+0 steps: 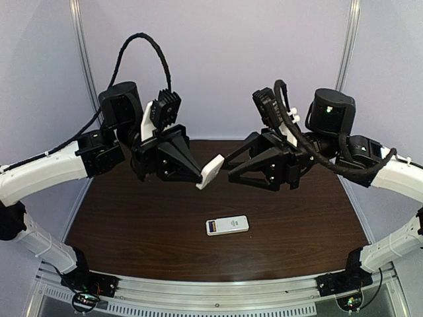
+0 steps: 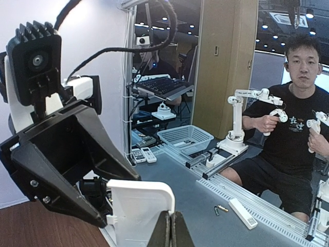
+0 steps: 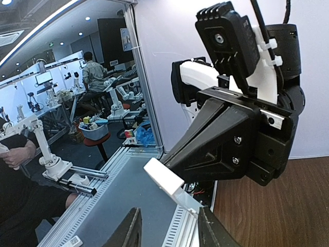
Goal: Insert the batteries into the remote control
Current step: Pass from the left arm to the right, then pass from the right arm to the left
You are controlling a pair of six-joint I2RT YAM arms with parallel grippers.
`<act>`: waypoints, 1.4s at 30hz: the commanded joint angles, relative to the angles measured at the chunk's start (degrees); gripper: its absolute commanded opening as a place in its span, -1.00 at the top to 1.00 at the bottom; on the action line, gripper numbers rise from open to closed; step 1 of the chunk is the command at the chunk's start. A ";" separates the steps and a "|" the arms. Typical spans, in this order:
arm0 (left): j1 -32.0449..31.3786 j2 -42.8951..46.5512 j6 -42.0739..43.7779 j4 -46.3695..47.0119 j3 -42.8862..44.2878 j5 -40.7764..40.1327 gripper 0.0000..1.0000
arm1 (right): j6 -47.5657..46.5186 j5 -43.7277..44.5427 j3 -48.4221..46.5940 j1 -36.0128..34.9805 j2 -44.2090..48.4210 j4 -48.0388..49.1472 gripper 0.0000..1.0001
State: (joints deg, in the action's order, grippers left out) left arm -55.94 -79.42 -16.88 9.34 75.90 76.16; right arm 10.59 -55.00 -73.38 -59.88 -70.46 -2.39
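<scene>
One small white remote [image 1: 227, 225] lies flat on the dark table [image 1: 132, 224], nearest me, just past the metal rail [image 1: 218, 290] where the arms are bolted. Its left end shows a dark bluish patch with a fleck of yellow. I cannot tell whether that is a window or batteries sitting in an open bay, and I see no batteries loose on the wood.

Above and behind it, well off the tabletop, the left gripper [image 1: 199, 177] is clenched on a flat white plate [image 1: 210, 170], held tilted in the air. To my eye it is the battery cover. The right gripper [image 1: 229, 170] faces it, fingers parted, their tips just beside the plate's free edge but not pinching it.

If this is a handover, the right fingers should close squarely across that free end before the left lets go, since a thin smooth plate could twist or drop. There is bare wood all around the remote. The tight spots are the two wrists, nearly nose to nose, and the back wall [image 1: 218, 66] behind them.
</scene>
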 commanded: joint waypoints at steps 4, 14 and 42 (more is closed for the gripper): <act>-1.10 -1.27 -3.76 6.66 -1.09 2.18 1.00 | -5.37 2.53 -2.59 -3.25 -1.37 -4.65 0.28; -1.07 -2.58 -5.80 9.89 -1.74 2.43 1.00 | -7.65 4.79 -4.53 -6.69 -1.83 -7.13 0.65; -1.44 19.83 35.65 -21.29 -13.92 -68.62 -0.95 | 24.90 7.10 11.72 6.69 -3.01 9.79 1.00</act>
State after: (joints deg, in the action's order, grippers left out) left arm -53.08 -59.53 4.91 -4.29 65.04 28.97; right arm 22.79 -46.76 -66.46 -56.73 -72.36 -2.42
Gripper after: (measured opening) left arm 0.974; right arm 0.027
